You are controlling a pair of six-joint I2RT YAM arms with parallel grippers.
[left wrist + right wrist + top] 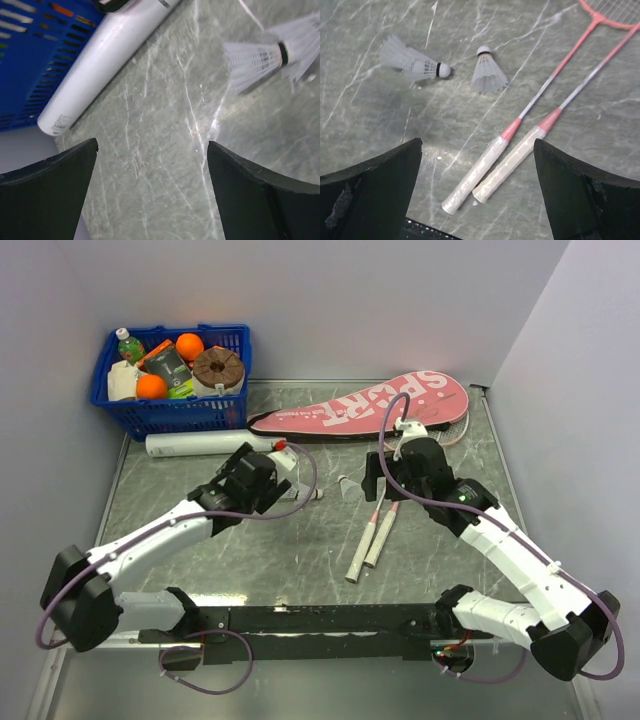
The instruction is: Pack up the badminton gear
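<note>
Heads up on what you can't really see. From the top camera the racket heads are mostly buried under the right arm's wrist, up by the wide end of the pink SPORT case (370, 407). The right wrist camera only catches a corner of one red frame at its top right edge. The shuttlecocks (487, 72) are tiny specks from above and much clearer from that wrist. The white tube (200, 444) has the end nearest the case hidden behind the left arm, and the left wrist view crops it too.

The left arm stretches diagonally from its base toward the case's narrow end. The left gripper (152, 145) hangs over bare surface (160, 115), fingers wide apart with nothing between them. The right arm folds in from the other side. The right gripper (477, 150) sits just on the near side of the case, above the rackets (480, 169), fingers also spread and holding nothing.

The case lies crosswise, with its narrow end pointing at the tube. The tube lies roughly in line with it, just off that narrow end, and the blue basket (170, 415) is behind the tube.

The two rackets lie side by side on the near side of the case, white handles pointing away from it and heads toward its wide end. Three shuttlecocks lie beside the shafts on the narrow-end side, near them but not touching. Two are nested end to end on their sides, with a cork pointing at the third.
</note>
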